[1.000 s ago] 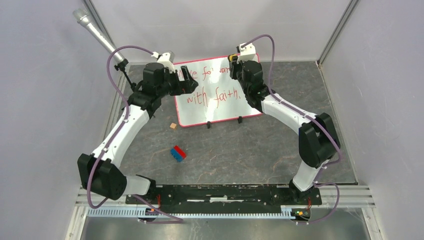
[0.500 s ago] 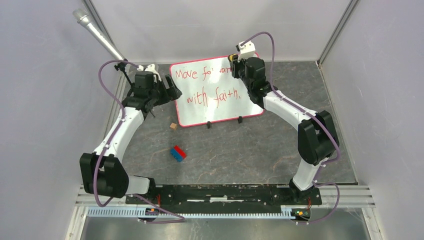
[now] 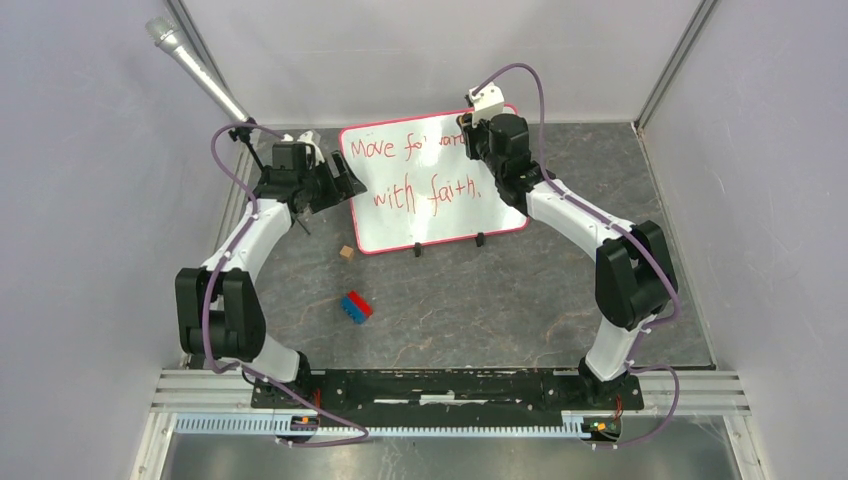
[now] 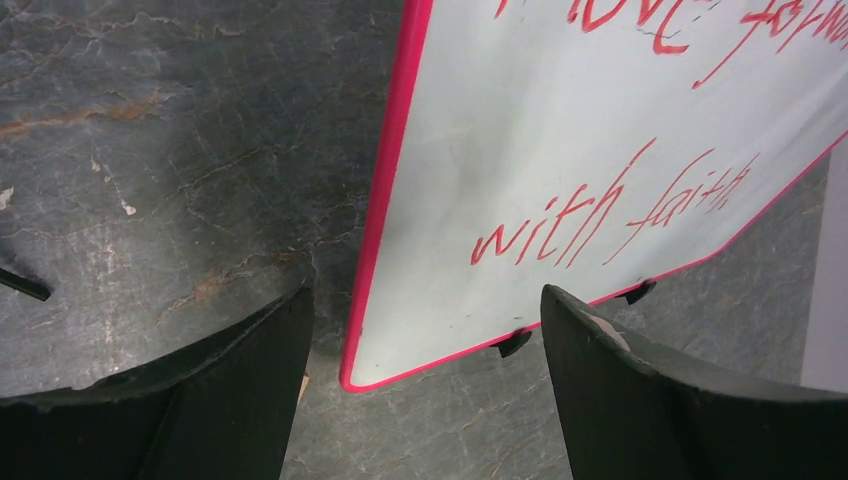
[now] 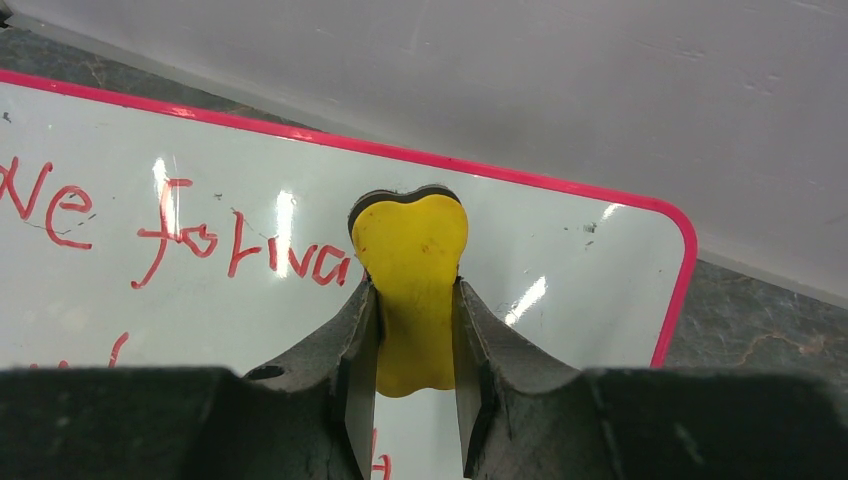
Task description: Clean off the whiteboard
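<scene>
The left tool [image 4: 428, 295], wide and empty, has been pulled back off the whiteboard [image 3: 430, 190] to its left rim, so the board, at the bench's [image 3: 480, 300] far side with writing intact, is cleared for the eraser [image 5: 410, 235] gripped in the right tool [image 5: 415, 290].

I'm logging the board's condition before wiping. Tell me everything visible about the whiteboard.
The whiteboard is a glossy white rectangle with a thin red-pink rim, rounded corners and two small black clip feet on its near edge. It stands propped at a slant, slightly skewed, on the far side of the dark marbled table. Red handwriting, not yet erased, reads "Move for..." above "with faith". The right gripper holds a yellow eraser over its far right corner; contact is unclear.
</scene>
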Controlling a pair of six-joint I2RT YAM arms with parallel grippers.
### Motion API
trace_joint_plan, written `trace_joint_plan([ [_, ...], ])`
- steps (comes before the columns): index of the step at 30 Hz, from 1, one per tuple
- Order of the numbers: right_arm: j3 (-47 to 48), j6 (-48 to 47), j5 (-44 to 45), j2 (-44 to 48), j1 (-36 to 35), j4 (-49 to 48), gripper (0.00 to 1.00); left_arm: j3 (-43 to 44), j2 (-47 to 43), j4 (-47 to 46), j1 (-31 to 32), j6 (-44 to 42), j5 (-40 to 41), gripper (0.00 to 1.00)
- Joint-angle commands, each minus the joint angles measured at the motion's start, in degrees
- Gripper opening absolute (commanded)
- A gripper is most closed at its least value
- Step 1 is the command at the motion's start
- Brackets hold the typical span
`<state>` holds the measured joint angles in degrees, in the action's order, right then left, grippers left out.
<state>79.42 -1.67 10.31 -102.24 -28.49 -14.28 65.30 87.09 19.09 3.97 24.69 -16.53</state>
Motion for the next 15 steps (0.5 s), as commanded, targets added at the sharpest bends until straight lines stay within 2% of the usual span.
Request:
trace_joint_plan([
  [1, 2.51, -0.37, -0.70, -0.52, 0.12, -0.65, 0.19, 0.85, -0.23, -4.70, -0.41, 0.23, -1.56, 0.89],
  [6, 3.84, 0.21, 5.06, -2.00, 0.57, 0.75, 0.19, 0.97, 1.91, -8.30, -0.47, -0.03, -5.16, 0.82],
  [11, 3.55, 1.58, 3.93, -2.70, 2.17, 0.84, 0.20, 0.30, 4.48, -10.84, -0.50, 1.73, -4.27, 0.79],
  [15, 4.03, 1.31, 3.60, -3.60, 2.40, 0.87, 0.26, 1.00, 5.97, -11.54, -0.49, 1.90, -4.63, 0.75],
])
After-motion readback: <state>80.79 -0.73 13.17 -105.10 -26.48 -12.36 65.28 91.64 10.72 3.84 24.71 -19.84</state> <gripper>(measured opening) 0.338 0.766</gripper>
